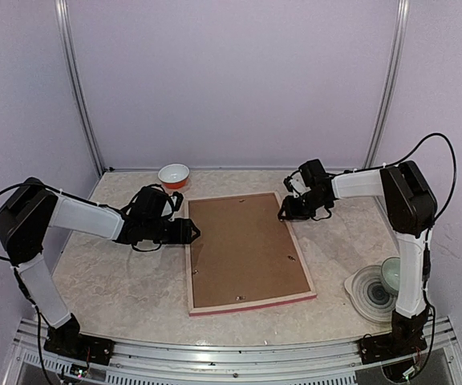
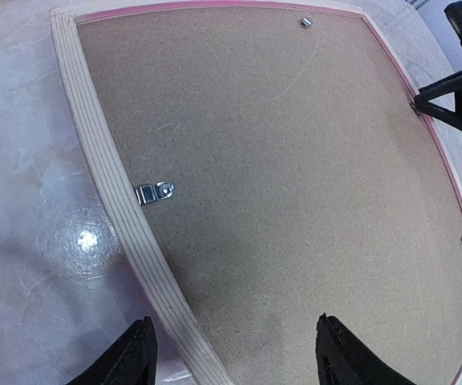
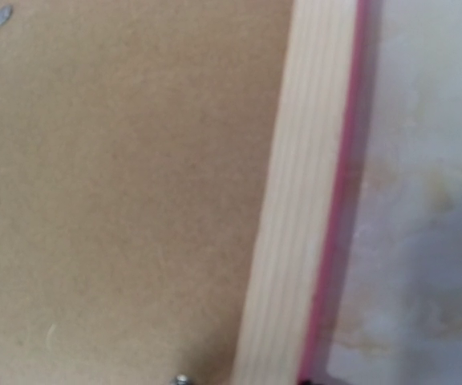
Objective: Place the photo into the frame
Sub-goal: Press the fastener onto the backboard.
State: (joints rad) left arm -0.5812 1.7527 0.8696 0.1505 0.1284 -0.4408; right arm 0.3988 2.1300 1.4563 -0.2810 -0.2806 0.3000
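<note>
On the tabletop (image 1: pixel 111 265) the frame (image 1: pixel 251 303) is lying face down with a brown backing board (image 1: pixel 243 249) filling it. The photo is not showing, so it is probably sitting underneath already, leaving only fastening. The left tool (image 1: pixel 189 232) is straddling the frame's left rail, fingers apart. The right tool (image 1: pixel 285 212) is sitting at the upper right rail; whether apart or together I cannot tell.

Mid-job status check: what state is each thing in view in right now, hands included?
frame: lying face down on the table, back up.
backing board: seated flat inside the frame.
metal clip: reaching over the board's left edge.
photo: not visible.
left hand: open, over the frame's left rail.
right hand: at the frame's right rail; open or shut unclear.
orange bowl: upright.
stack of dishes: upright, nested.
</note>
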